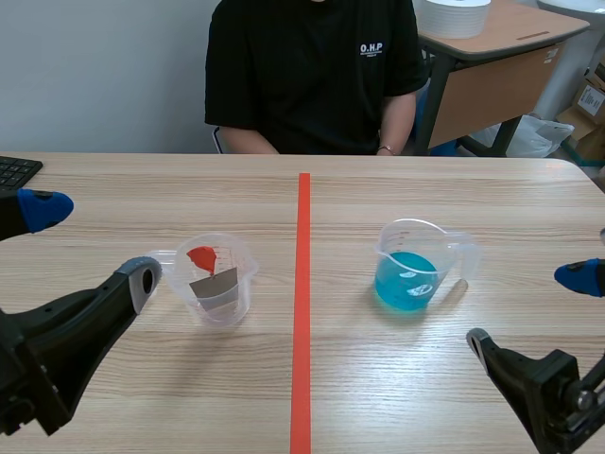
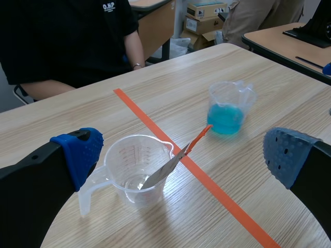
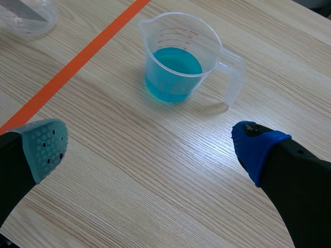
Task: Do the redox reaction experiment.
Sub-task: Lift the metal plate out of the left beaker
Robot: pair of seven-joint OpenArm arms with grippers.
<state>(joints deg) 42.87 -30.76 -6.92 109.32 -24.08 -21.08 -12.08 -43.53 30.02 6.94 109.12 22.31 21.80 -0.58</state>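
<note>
My left gripper [image 1: 93, 244] sits at the lower left of the scene view. Its two fingers are spread wide and hold nothing. My right gripper [image 1: 527, 308] sits at the lower right, and it is spread wide and empty too.

The clear plastic cup with a handle [image 1: 244, 270] stands left of the middle, just left of the orange-red tape line [image 1: 302, 312]. A flat grey metal strip with an orange-red top end [image 1: 214, 281] stands inside it. In my left wrist view this cup is right ahead of me, between my two fingers. The strip leans. Its low end rests on the cup's floor, and its orange-red end pokes out over the rim, toward the tape line and the other cup.

The other clear plastic cup, holding blue liquid [image 1: 430, 244], stands right of the middle. Its handle points to the right side of the scene view. It is ahead of my right gripper, well apart from it.

I think my left arm should go for the strip, since it is much nearer. The blue cup is on my right arm's side.
</note>
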